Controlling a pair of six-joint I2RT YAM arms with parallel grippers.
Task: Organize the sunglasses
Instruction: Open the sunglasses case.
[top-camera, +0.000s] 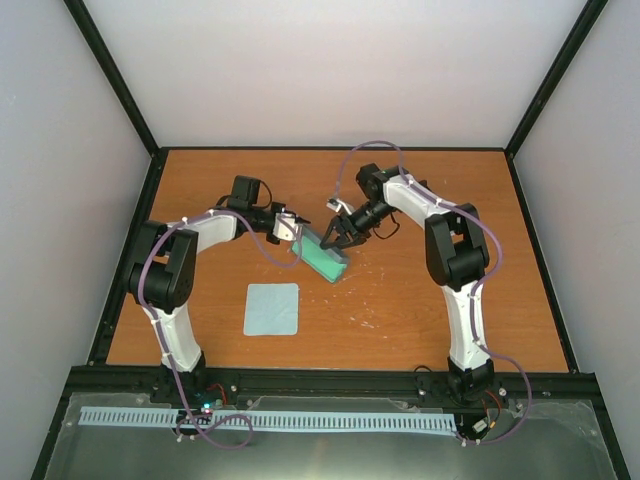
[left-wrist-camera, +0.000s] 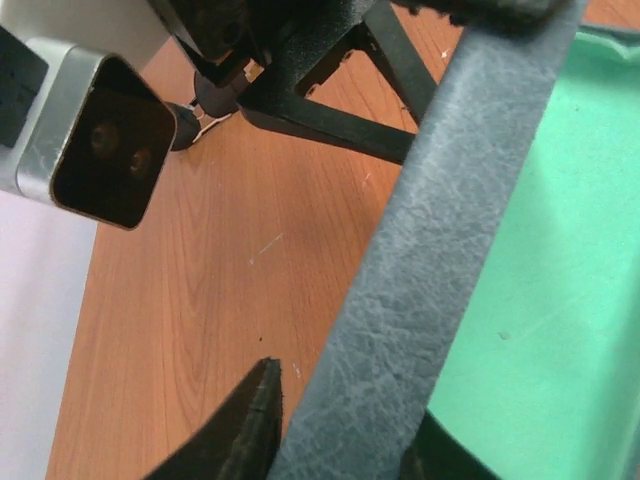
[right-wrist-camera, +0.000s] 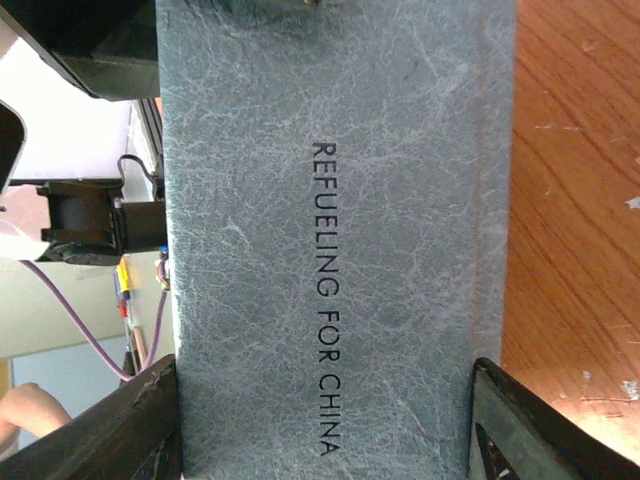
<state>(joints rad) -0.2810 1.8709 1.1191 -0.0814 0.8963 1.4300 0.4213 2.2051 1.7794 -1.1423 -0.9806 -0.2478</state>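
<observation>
Showed case at table centre, between left gripper on left and right gripper on right; cloth nearer and leftward.

Between my left claw and right claw sits the grey-blue case, open, its green lining showing and its outside printed REFUELING FOR CHINA. Nearer me than my left claw, well apart, a light-blue cloth lies flat on the wooden table.

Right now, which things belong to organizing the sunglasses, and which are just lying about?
In the job: oblong grey-blue case with green lining, gripped by left gripper and right gripper.
Lying about: square light-blue cloth.
Sunglasses partly in view beyond right gripper.
</observation>
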